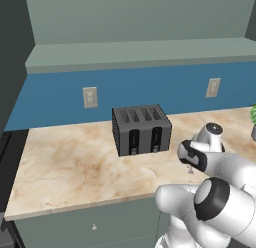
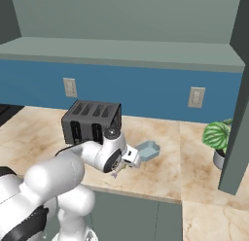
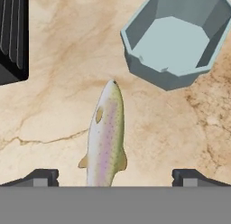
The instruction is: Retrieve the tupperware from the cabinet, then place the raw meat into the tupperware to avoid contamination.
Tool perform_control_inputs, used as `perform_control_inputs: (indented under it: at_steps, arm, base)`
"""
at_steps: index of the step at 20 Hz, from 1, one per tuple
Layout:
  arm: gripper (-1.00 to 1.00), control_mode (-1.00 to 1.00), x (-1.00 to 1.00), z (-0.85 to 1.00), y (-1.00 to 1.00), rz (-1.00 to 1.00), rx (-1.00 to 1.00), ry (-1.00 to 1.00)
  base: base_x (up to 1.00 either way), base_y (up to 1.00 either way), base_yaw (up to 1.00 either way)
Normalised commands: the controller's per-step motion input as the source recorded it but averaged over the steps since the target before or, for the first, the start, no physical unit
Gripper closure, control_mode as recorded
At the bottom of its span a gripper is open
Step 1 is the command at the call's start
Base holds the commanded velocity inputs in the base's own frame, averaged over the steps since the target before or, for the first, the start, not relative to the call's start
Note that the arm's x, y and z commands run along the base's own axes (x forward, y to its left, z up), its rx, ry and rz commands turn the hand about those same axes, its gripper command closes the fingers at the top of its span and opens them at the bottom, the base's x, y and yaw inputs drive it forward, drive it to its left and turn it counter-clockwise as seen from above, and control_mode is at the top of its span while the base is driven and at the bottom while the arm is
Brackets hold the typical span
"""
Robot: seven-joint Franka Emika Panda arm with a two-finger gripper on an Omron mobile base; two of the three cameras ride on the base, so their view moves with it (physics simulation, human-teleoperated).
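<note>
The fish (image 3: 106, 133) lies flat on the counter (image 3: 54, 105) just short of the empty container (image 3: 173, 40); the end effector (image 3: 115, 177) hovers spread wide astride it, holding nothing; likely slick and limp, so pinch its thick midbody.

Soft, even light falls over everything, bright without glare. The marble bench (image 1: 75, 162) is evenly lit, with hardly a shadow under the toaster (image 1: 141, 129). Beneath the cabinet (image 2: 121, 16) the blue wall (image 2: 146, 92) looks slightly dimmer. All edges are crisp, with no blur or bending near the borders.
</note>
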Motion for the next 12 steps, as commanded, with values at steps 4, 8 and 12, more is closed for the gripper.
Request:
perform_control_inputs:
  at_steps: [4,8,12]
  arm:
    - [-1.00,-1.00,0.14,-0.09,0.00,-0.04,0.00,-0.03]
    - [-1.00,-1.00,0.13,-0.18,0.01,-0.03,0.00,-0.01]
    - [-1.00,-1.00,0.09,-0.22,0.00,0.00,0.02,0.00]
  base:
    - [0.00,0.00,0.00]
    - [0.00,0.00,0.00]
    - [0.00,0.00,0.00]
